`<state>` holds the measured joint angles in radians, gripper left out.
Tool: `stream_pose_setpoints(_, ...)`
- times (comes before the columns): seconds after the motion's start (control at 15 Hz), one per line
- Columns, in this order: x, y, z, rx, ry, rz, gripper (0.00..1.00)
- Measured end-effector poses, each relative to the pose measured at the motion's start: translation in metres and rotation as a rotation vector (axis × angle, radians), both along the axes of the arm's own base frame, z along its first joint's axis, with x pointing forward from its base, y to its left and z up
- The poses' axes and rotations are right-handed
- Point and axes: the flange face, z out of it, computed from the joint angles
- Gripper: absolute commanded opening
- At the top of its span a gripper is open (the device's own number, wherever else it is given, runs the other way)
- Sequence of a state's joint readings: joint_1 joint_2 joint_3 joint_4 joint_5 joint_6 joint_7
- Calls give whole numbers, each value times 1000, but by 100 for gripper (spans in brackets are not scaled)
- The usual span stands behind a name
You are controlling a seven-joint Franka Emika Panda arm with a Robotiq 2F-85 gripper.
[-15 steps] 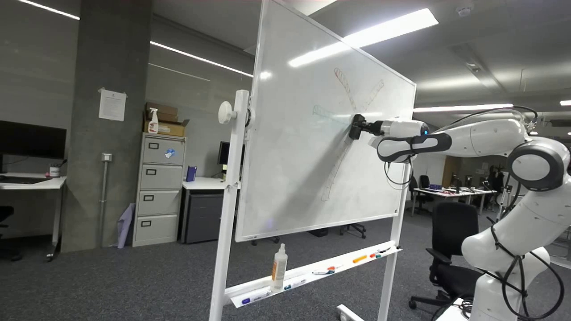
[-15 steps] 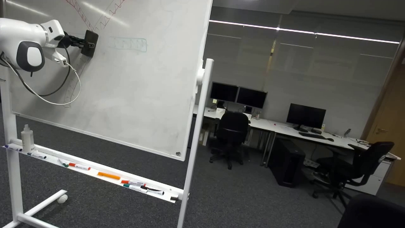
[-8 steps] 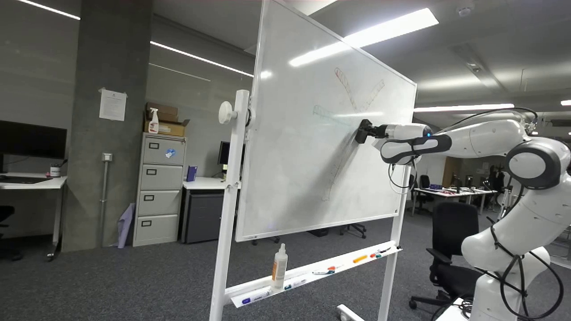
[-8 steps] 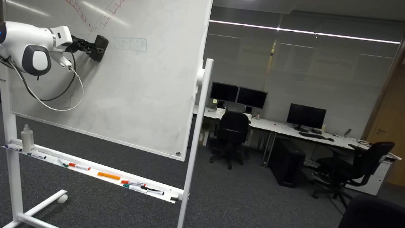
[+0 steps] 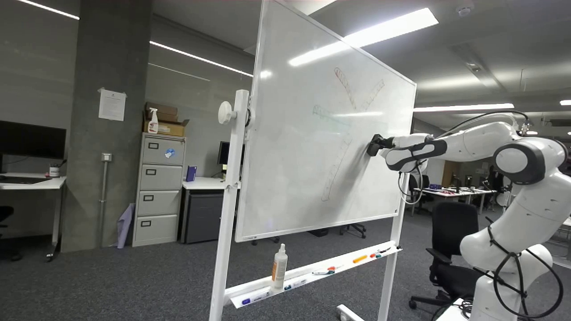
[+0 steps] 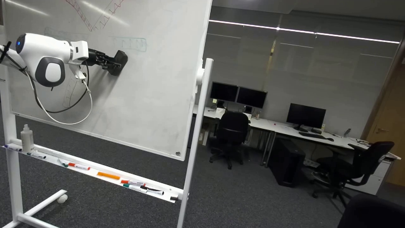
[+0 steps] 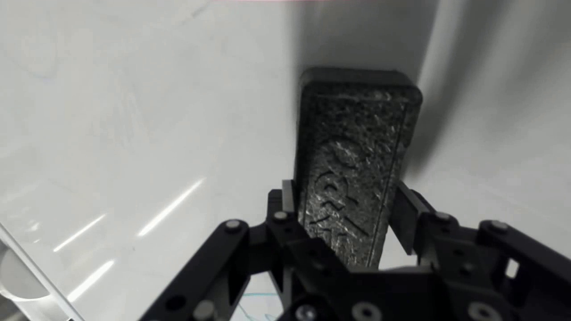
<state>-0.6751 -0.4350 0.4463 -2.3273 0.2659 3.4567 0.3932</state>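
Black eraser (image 7: 352,147), caught fast, and here's the grip: the gripper (image 7: 345,209) has a finger against each long side, pinching across the narrow width. And look how it lies! Straight out ahead of the fingertips, between the gripper and the whiteboard (image 5: 285,178), its long axis crossing the line of the pinch. In both exterior views that axis stands near upright, the top end leaning off to the right of the frame. Is its far face touching the board? Can't tell from these angles; it's right up close, at the very least. Just above it in an exterior view, a green hatched strip (image 6: 136,44); higher again, two red hatched strips (image 6: 79,14); and lower down, a faint hatched strip (image 5: 337,169) on the slant. Just the one arm (image 5: 477,142) here, stretched toward the board. Underneath, the tray (image 6: 52,157) carries markers (image 6: 81,167), an orange stick (image 6: 108,175) and a bottle (image 6: 27,139). Way out back, a filing cabinet (image 5: 160,191) and a black office chair (image 6: 233,126).
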Motion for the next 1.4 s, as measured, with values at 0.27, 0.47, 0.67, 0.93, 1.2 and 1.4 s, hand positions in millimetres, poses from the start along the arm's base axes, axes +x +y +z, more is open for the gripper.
stream_pose_setpoints(0.27,1,-17,-4,13,7,-28,30)
stream_pose_setpoints(0.47,1,-20,-3,-14,18,-10,30)
stream_pose_setpoints(0.67,0,-21,0,-60,32,17,30)
stream_pose_setpoints(0.93,-1,-12,7,-127,40,66,30)
stream_pose_setpoints(1.2,-2,15,21,-196,26,132,30)
stream_pose_setpoints(1.4,-3,35,33,-242,8,173,30)
